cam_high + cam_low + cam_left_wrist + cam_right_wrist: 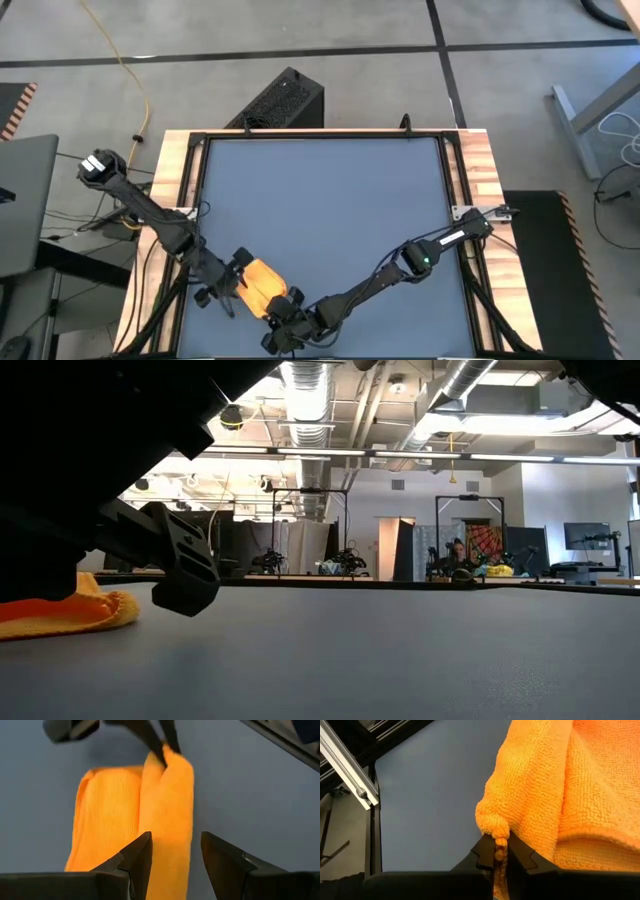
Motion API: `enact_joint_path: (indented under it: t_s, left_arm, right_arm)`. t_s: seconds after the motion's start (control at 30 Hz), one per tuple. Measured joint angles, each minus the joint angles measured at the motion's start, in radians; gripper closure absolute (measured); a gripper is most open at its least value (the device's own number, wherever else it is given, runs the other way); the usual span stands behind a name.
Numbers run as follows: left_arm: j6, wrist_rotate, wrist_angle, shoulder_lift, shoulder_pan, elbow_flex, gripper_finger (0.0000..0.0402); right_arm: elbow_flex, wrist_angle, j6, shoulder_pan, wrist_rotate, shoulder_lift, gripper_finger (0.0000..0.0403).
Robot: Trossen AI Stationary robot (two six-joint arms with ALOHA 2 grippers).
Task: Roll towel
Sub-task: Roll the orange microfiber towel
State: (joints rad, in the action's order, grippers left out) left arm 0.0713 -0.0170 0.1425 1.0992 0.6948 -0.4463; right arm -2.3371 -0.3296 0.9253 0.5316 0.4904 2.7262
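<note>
Right gripper (496, 854): fingers pressed together on a bunched corner of the towel (580, 795), a pinch of yellow pile caught between the tips. Left gripper (172, 855): fingers spread, hovering over the near end of the towel (132, 815), nothing between them.

Seen from above: towel (262, 283) near the front edge of the table (320, 190), at about 7 o'clock from the table's centre, partly folded into a thick doubled band. Left gripper (228, 283) at the towel's 9 o'clock side; right gripper (285, 318) at its 5 o'clock corner. Both touching or just beside the cloth, neither clearly nearer; only the right with a hold.

Long axis of the towel: running roughly from 10 o'clock to 4 o'clock in the top view, ending at the right gripper's pinch, with the fold ridge lying along that line in the left wrist view.

At table height: towel (70, 615) low and flat at the left edge, a dark gripper finger just beside it.

Likely step: rolling begun at the pinched corner, the open left gripper placed to steady or take the free end. Risk: corner slipping from so small a pinch.
</note>
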Motion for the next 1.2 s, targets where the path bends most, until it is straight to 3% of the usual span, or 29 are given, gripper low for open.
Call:
enact_joint_path:
  t_s: [0.17,0.4,0.67,0.87,1.0,1.2]
  left_arm:
    - [0.046,-0.121,-0.010,0.015,0.073,-0.038,0.0242]
    - [0.049,-0.177,-0.046,0.022,0.120,-0.033,0.0242]
    - [-0.058,-0.225,-0.051,0.159,0.121,0.005,0.0261]
    - [-0.145,-0.219,-0.052,0.259,0.089,0.003,0.0322]
    - [-0.202,-0.155,-0.062,0.296,0.042,-0.004,0.0381]
    - [-0.224,-0.013,-0.056,0.274,-0.045,0.000,0.0395]
  right_arm:
    - [0.000,-0.002,0.002,-0.005,-0.002,0.000,0.0361]
    - [-0.001,0.029,0.024,-0.010,-0.020,0.000,0.0361]
    - [0.000,0.028,0.128,-0.011,-0.022,-0.006,0.0361]
    - [0.000,0.046,0.222,-0.009,-0.023,-0.007,0.0348]
    - [0.000,0.038,0.267,-0.017,-0.066,-0.010,0.0324]
    - [-0.002,-0.048,0.271,-0.016,-0.094,-0.026,0.0283]
